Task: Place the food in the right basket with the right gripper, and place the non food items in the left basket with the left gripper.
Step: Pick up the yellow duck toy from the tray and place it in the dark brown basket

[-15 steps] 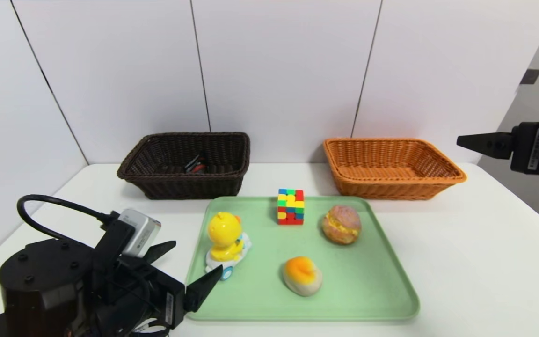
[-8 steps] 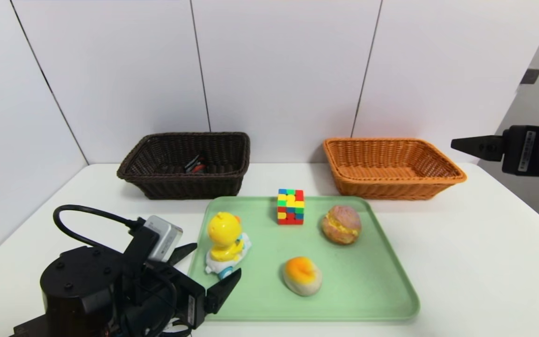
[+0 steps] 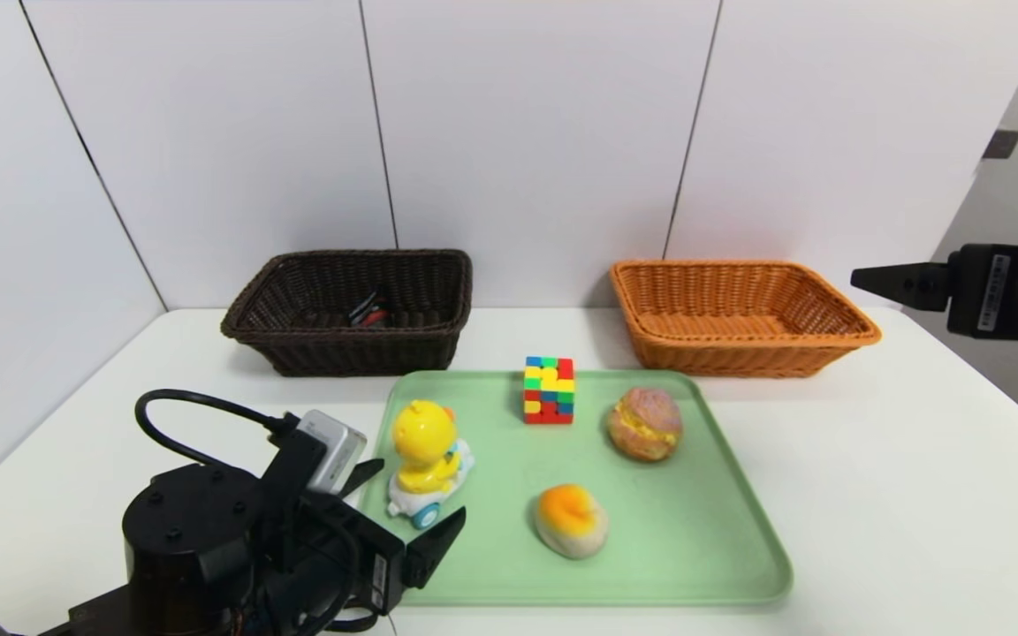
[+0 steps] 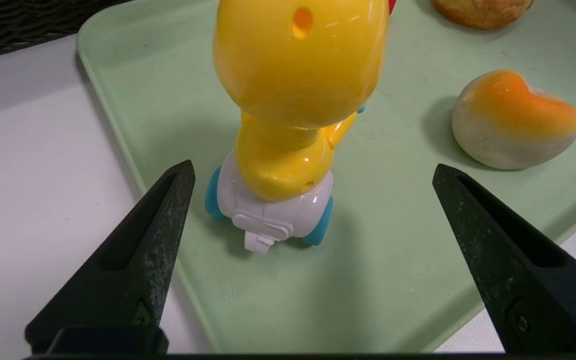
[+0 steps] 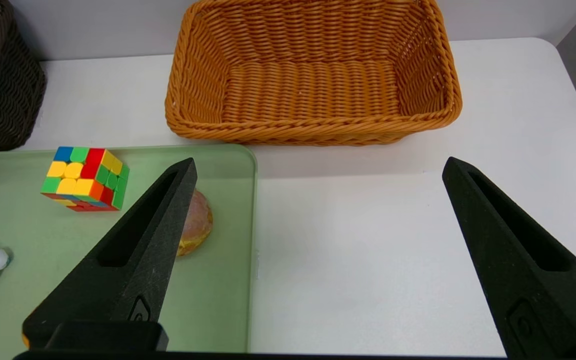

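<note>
1. The duck toy [image 3: 425, 468] stands upright at the green tray's [image 3: 695, 565] left edge.
2. The left gripper [image 3: 412, 508], fingers spread wide, sits just behind it, not touching.
3. The right gripper [image 5: 313, 170] hangs open near the orange basket [image 3: 739, 314].

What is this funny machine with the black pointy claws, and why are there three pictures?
It is a robot with two arms. One picture comes from its head, two from cameras on its wrists. A green tray holds a duck toy, a puzzle cube and two buns. Behind are a dark basket and an orange basket. The left gripper has its jaws open around the duck toy, not touching. The right gripper waits open in the air. Nothing is held.
</note>
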`<action>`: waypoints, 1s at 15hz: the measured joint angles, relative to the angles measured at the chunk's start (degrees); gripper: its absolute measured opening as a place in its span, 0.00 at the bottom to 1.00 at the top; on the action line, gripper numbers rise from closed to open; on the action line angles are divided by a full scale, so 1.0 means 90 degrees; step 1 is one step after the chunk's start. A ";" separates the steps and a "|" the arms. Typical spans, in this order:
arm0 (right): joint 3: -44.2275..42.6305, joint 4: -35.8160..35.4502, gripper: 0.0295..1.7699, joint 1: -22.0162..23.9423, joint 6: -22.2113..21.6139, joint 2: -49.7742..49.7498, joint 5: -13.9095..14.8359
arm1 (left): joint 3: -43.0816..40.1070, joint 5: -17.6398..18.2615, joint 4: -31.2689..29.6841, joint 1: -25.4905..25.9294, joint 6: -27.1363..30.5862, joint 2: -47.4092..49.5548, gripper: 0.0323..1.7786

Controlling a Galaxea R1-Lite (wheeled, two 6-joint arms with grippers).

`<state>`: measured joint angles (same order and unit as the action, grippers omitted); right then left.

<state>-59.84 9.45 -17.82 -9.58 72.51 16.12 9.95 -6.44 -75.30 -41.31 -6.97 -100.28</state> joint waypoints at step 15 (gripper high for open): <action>0.0047 -0.0005 0.96 -0.0031 0.0034 0.0035 -0.0034 | 0.0297 0.0024 -0.1321 0.0003 0.0294 -0.1487 0.95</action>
<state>-59.42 9.40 -18.10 -9.28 72.83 15.81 12.62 -6.22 -87.19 -41.29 -4.33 -113.67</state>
